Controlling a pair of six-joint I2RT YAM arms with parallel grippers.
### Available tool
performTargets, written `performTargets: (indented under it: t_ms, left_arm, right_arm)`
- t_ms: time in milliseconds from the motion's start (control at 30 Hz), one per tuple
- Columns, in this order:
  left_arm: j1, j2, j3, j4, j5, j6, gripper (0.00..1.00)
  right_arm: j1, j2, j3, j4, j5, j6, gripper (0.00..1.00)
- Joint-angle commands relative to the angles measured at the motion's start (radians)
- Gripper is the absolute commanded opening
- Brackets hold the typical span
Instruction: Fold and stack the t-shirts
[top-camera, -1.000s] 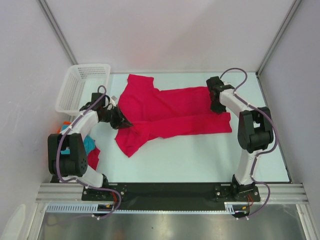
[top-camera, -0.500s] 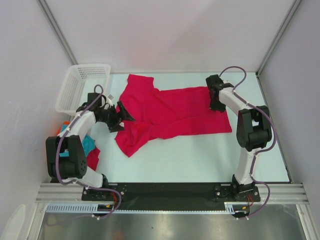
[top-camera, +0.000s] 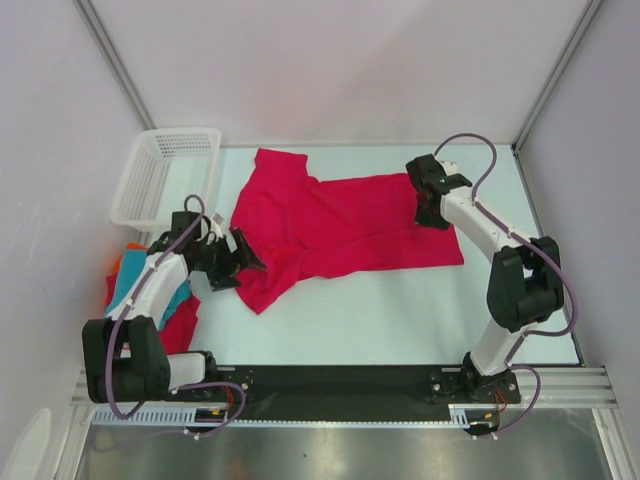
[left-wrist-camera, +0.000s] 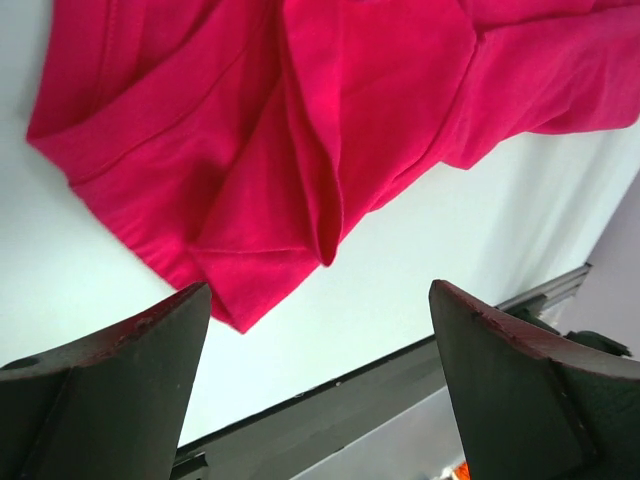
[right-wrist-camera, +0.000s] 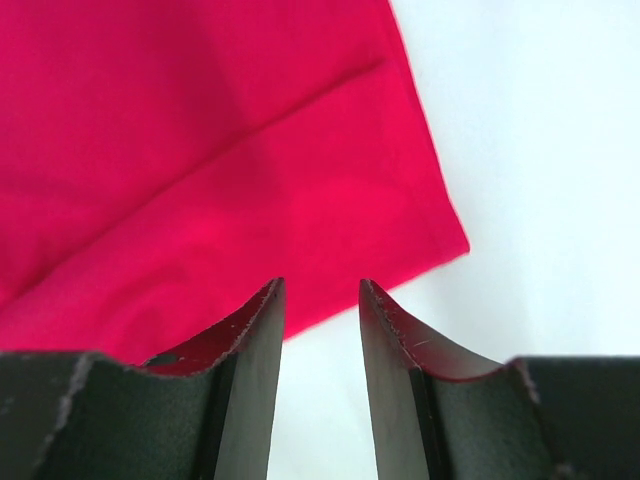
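Note:
A large crimson-red t-shirt (top-camera: 340, 225) lies spread across the middle of the white table, its left part bunched in folds. At its left edge my left gripper (top-camera: 245, 262) hangs wide open and empty. In the left wrist view the shirt's (left-wrist-camera: 300, 120) folded corner lies beyond the gripper (left-wrist-camera: 320, 290), clear of the fingers (left-wrist-camera: 120, 380). My right gripper (top-camera: 428, 215) hovers over the shirt's right end, open with nothing held. In the right wrist view the gripper (right-wrist-camera: 321, 285) stands above the shirt's (right-wrist-camera: 200, 150) corner. Folded teal (top-camera: 130, 285), red (top-camera: 183, 322) and orange (top-camera: 118, 262) t-shirts lie under the left arm.
A white mesh basket (top-camera: 165, 175) stands at the back left corner. White walls with metal posts close in the table at the back and sides. A black rail (top-camera: 330, 380) carrying the arm bases runs along the near edge.
Both grippers have opened and let go of the crimson shirt. The left gripper has moved toward the near edge of the table. The right gripper has risen slightly over the shirt's end.

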Motion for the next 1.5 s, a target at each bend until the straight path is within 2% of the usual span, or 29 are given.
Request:
performTargets:
  t_ms: [0,200,367,567,667,767,800,900,1100,1367,1433,1467]
  left_arm:
    - [-0.010,-0.067,-0.010,-0.026,-0.086,0.046,0.95]
    - [-0.032,-0.004,-0.056,0.048,-0.056,0.012,0.95]
    - [-0.139,0.062,-0.052,0.109,-0.072,-0.025,0.93]
    - [-0.181,0.120,-0.030,0.151,-0.094,-0.046,0.88]
    - [-0.184,0.146,-0.019,0.160,-0.094,-0.046,0.81]
    - [-0.185,0.158,-0.010,0.164,-0.092,-0.045,0.69]
    - [-0.184,0.160,-0.006,0.164,-0.094,-0.046,0.62]
    - [-0.185,0.160,0.000,0.161,-0.095,-0.048,0.49]
    - [-0.185,0.143,0.010,0.146,-0.106,-0.048,0.36]
    - [-0.185,0.111,0.022,0.111,-0.095,-0.045,0.38]
    - [-0.185,0.094,0.028,0.099,-0.092,-0.045,0.45]
    - [-0.184,0.077,0.030,0.086,-0.094,-0.045,0.52]
  right_arm:
    - [0.027,-0.076,-0.057,-0.012,0.021,0.036,0.41]
    - [0.032,-0.090,-0.074,-0.014,0.027,0.036,0.41]
    - [0.033,-0.084,-0.076,-0.015,0.035,0.036,0.41]
    - [0.033,-0.076,-0.076,-0.017,0.057,0.027,0.41]
    - [0.032,-0.067,-0.074,-0.017,0.061,0.025,0.41]
    - [0.032,-0.059,-0.071,-0.017,0.063,0.024,0.41]
    - [0.032,-0.056,-0.068,-0.014,0.063,0.025,0.41]
    - [0.032,-0.047,-0.064,-0.012,0.060,0.025,0.41]
    - [0.035,-0.036,-0.059,-0.011,0.058,0.024,0.41]
    - [0.036,-0.038,-0.070,-0.007,0.060,0.022,0.41]
    - [0.036,-0.038,-0.071,-0.004,0.060,0.021,0.40]
    - [0.036,-0.039,-0.071,-0.003,0.060,0.021,0.40]
